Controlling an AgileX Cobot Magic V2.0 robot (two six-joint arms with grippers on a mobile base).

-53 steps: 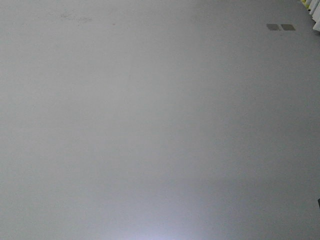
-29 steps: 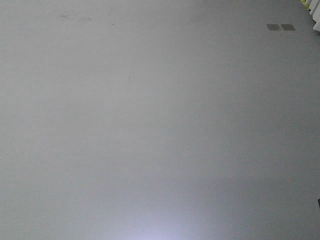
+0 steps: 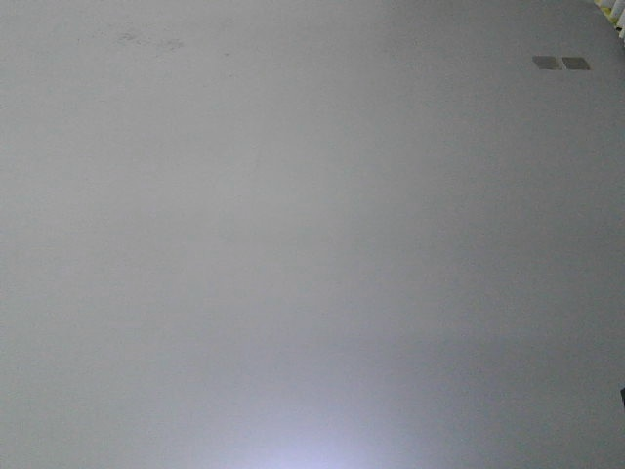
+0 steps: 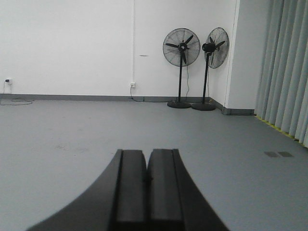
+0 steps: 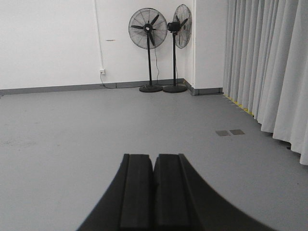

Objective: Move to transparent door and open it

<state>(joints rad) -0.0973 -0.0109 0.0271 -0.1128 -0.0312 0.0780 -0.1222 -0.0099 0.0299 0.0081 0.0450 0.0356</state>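
The transparent door is out of view in every frame. My left gripper [image 4: 146,152] is shut, its two black pads pressed together with nothing between them, pointing across bare grey floor toward a white wall. My right gripper [image 5: 153,156] is shut and empty as well, aimed over the same floor. The front view shows mostly grey floor [image 3: 293,244].
Two black pedestal fans [image 4: 181,67] [image 5: 148,48] stand in the far corner by a white wall. Pale grey curtains [image 5: 269,67] [image 4: 284,72] hang along the right side. Two small dark floor plates [image 3: 561,63] [image 5: 229,132] lie ahead to the right. A wall socket with cable [image 4: 131,85] is on the far wall.
In the front view the two floor plates have shifted right and slightly down, and the pale objects at the top right corner have nearly left the frame; the base is moving.
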